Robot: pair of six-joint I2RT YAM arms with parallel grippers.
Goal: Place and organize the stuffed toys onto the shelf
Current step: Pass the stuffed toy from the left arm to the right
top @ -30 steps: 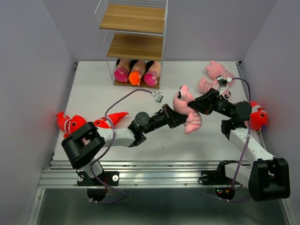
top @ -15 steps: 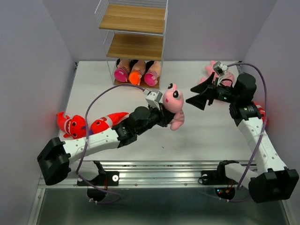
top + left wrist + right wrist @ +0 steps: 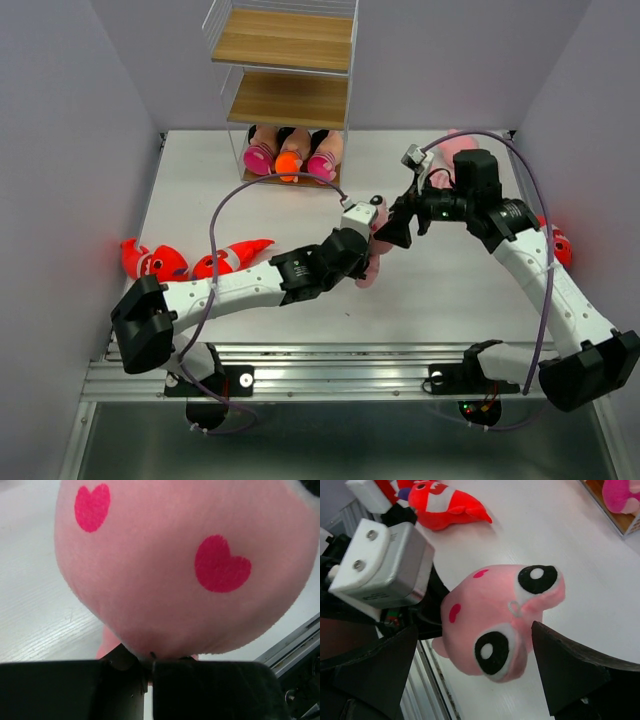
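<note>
A pink stuffed toy (image 3: pixel 372 238) with red heart spots hangs above the table's middle, my left gripper (image 3: pixel 360 250) shut on its body. It fills the left wrist view (image 3: pixel 175 570) above the shut jaws (image 3: pixel 150 663). My right gripper (image 3: pixel 393 228) stands open, its fingers on either side of the toy's head (image 3: pixel 500 625) and apart from it. The shelf (image 3: pixel 285 62) stands at the back with three dolls (image 3: pixel 290 160) on its bottom tier. Two red sharks (image 3: pixel 150 262) (image 3: pixel 232 255) lie at the left, and one (image 3: pixel 445 505) shows in the right wrist view.
A third red shark (image 3: pixel 558 245) lies by the right wall behind my right arm. Another pink toy (image 3: pixel 452 143) at the back right is mostly hidden by that arm. The shelf's two upper boards (image 3: pixel 290 98) are bare. Metal rails (image 3: pixel 300 360) run along the near edge.
My right gripper let go of the pink toy, opened wide, drew back to the right, then came back around its head. My left arm moved lower and back to the left and kept the toy.
</note>
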